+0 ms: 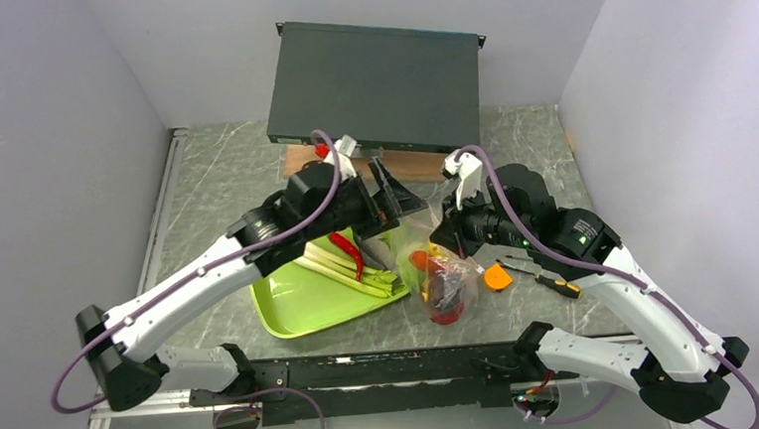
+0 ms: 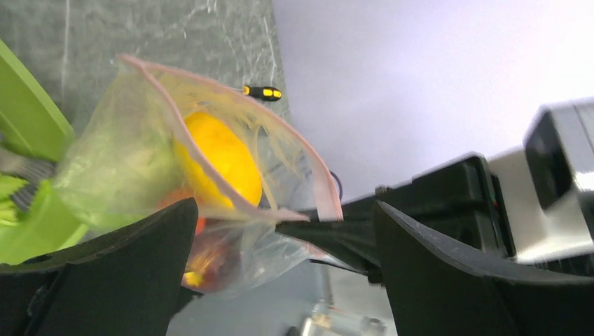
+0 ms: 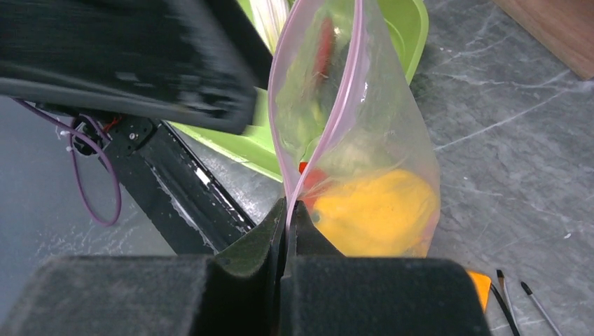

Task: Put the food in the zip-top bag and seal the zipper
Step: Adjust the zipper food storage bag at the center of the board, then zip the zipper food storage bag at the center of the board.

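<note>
Underneath, grey marbled tabletop (image 1: 224,174), boxed by pale walls (image 1: 50,95). Pinched tight in the right gripper (image 3: 287,227): pink zipper strip (image 2: 324,189) of the clear crinkly plastic bag (image 1: 446,282), just right of the lime-green plastic tray (image 1: 301,304). Spread wide beside the bag's mouth, the left gripper (image 2: 284,234), gripping nothing. Inside the bag, 1 yellow fruit (image 3: 382,210).

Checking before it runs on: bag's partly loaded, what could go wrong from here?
1. The right hand pinches the zip-top bag at one end of the zipper only; the weight of the yellow fruit could pull it free.
2. The red chilli and green stalks lie on the tray; the open left hand could knock the slack mouth aside bringing them.
</note>
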Available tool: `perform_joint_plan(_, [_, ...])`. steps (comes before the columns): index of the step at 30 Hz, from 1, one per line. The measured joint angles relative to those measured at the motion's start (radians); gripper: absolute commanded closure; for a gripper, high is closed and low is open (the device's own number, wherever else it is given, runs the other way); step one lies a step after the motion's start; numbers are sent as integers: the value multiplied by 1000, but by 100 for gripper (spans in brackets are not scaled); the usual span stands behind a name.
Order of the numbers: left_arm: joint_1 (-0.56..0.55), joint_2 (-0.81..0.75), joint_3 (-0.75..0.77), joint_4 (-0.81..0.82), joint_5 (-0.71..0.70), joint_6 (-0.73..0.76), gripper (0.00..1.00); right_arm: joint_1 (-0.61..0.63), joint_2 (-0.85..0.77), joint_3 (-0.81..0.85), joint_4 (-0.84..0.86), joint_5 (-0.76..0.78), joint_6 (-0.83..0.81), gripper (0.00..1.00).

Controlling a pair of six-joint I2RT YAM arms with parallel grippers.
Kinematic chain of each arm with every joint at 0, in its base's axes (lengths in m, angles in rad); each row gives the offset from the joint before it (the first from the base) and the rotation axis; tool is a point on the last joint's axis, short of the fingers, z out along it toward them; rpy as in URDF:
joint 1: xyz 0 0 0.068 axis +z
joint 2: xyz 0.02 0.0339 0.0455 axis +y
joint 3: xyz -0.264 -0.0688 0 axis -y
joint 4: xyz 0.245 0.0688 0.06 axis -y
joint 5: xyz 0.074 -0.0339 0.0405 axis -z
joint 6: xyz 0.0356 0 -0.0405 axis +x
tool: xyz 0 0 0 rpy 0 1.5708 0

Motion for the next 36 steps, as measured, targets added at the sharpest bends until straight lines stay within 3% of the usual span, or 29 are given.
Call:
perform_joint_plan(9, [32,179,76,-26,108,-235,4,3,21,-16,0,-4,-2,100])
perform_joint_plan(10, [33,185,76,-23,114,-247,10,5,22,-16,0,-3,-2,100])
perform_joint_plan(11, [34,190,76,-19,121,-256,25,6,22,-16,-1,-2,-2,100])
perform_joint_plan(13, [37,200,76,-10,132,-267,42,9,22,-16,-3,2,-2,95])
perform_joint_plan(18, [45,217,27,82,169,-263,80,13,22,-16,-10,14,-1,70])
perform_joint_plan(23, [50,267,19,141,198,-189,100,15,25,-16,-13,15,5,37])
perform_joint_plan(27, [58,299,50,161,234,-47,100,16,33,-13,-19,32,29,16])
perform_joint_plan(29, [64,319,89,162,278,26,100,17,39,0,-37,67,54,10])
perform_joint_plan(36, [72,434,254,135,475,321,100,17,1,34,-60,201,103,8])
